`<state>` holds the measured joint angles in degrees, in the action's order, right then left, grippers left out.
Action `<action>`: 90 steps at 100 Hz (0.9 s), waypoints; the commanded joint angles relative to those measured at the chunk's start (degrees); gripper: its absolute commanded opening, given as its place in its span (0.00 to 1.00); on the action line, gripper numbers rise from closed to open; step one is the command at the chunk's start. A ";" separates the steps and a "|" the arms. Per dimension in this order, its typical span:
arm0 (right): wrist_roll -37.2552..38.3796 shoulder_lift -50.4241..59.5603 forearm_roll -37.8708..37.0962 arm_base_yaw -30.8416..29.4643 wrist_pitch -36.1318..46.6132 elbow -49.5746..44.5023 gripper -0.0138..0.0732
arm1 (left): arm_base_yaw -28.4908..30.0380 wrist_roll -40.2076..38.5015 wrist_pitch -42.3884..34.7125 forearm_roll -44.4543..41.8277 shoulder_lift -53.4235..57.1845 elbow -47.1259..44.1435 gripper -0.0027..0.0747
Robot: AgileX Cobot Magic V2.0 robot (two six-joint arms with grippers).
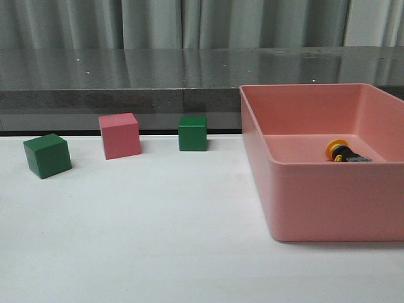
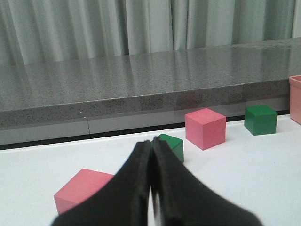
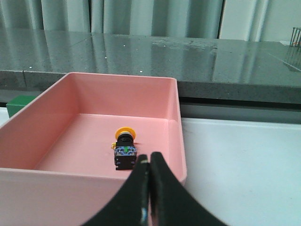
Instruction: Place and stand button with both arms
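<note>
Button not yet picked up, both arms waiting

The button lay on its side in the pink bin. The left gripper and right gripper were both closed and empty; the right one, nearest the bin, would probably need to open and reach in first.
</note>
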<state>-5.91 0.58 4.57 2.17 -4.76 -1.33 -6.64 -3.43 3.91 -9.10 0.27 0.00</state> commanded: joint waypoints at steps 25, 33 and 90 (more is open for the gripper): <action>-0.44 1.19 0.16 -0.36 5.16 0.60 0.09 | 0.06 -0.52 -4.80 0.59 1.82 -2.62 0.01; -0.44 1.19 0.16 -0.36 6.49 0.60 0.09 | 0.06 -0.52 -4.80 0.59 1.82 -2.62 0.01; 2.95 -25.61 1.64 6.40 -4.25 30.11 0.09 | 0.06 -0.52 -4.80 0.59 1.82 -2.62 0.01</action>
<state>-3.03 -16.37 6.37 7.21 -9.56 20.49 -6.64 -3.43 3.91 -9.10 0.27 0.00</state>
